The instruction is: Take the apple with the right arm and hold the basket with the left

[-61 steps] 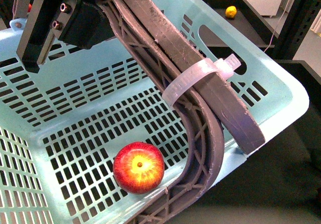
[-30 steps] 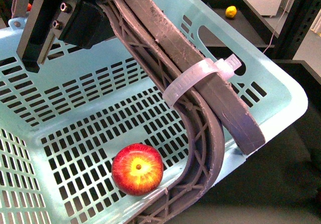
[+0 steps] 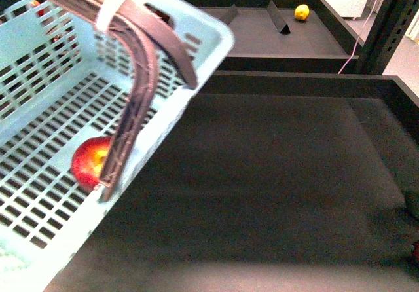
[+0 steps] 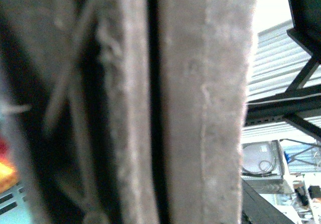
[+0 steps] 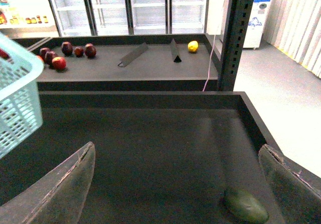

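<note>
The turquoise basket (image 3: 46, 102) hangs tilted at the left of the front view, its brown handles (image 3: 141, 63) tied with a whitish band (image 3: 111, 10). The red apple (image 3: 88, 161) lies on its slotted floor, partly behind a handle. The left gripper is out of the front view; in the left wrist view the handles (image 4: 200, 108) fill the frame, gripped, and a sliver of the apple (image 4: 6, 171) shows. My right gripper (image 5: 178, 184) is open and empty above the dark tray; a corner of the basket (image 5: 17, 98) shows at its side.
A dark green fruit (image 5: 246, 205) lies on the black tray (image 3: 275, 174) near the right gripper. On the back shelf lie several dark-red fruits (image 5: 65, 53), a lemon (image 3: 301, 12) and black dividers (image 5: 133, 54). A black post (image 5: 235, 33) stands right.
The basket has swung sharply to the left and away in the front view, baring the black tray. The apple has stayed on its floor. The left arm's body has left the view.
</note>
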You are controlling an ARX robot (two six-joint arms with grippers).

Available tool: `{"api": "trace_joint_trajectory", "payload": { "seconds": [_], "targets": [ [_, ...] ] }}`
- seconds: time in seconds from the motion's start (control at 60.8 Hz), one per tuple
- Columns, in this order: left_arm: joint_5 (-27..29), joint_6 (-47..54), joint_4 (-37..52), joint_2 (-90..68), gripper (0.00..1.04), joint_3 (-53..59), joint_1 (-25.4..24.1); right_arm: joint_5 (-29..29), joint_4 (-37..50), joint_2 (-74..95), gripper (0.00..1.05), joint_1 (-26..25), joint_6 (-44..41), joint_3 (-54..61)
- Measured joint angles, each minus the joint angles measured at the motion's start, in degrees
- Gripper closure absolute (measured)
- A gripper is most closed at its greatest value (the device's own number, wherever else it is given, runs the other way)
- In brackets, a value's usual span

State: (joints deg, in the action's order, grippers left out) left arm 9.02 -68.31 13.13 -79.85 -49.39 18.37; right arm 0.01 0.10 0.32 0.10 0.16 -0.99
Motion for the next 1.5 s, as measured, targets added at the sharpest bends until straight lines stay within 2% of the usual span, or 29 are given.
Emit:
{"api": "trace_joint_trajectory", "payload": {
  "seconds": [0.279,0.493,0.74,1.019,1.496],
  "targets": [
    [-0.5,-10.8,1.7,-5.0,0.76,3.3,-13.7,0.0,0.0,0.0,0.09,0.0,0.0,0.0],
    [-1.1,-15.8,4.2,-10.8,0.76,4.0,-18.7,0.0,0.0,0.0,0.09,0.0,0.0,0.0],
    [-3.1,-19.7,4.3,-17.3,0.76,3.6,-21.2,0.0,0.0,0.0,0.09,0.0,0.0,0.0],
    [-6.9,-16.2,3.3,-20.7,0.76,1.6,-21.5,0.0,0.0,0.0,0.09,0.0,0.0,0.0],
    [-6.7,-17.9,2.5,-20.1,0.76,3.1,-21.4,0.0,0.0,0.0,0.09,0.0,0.0,0.0]
  ]
}}
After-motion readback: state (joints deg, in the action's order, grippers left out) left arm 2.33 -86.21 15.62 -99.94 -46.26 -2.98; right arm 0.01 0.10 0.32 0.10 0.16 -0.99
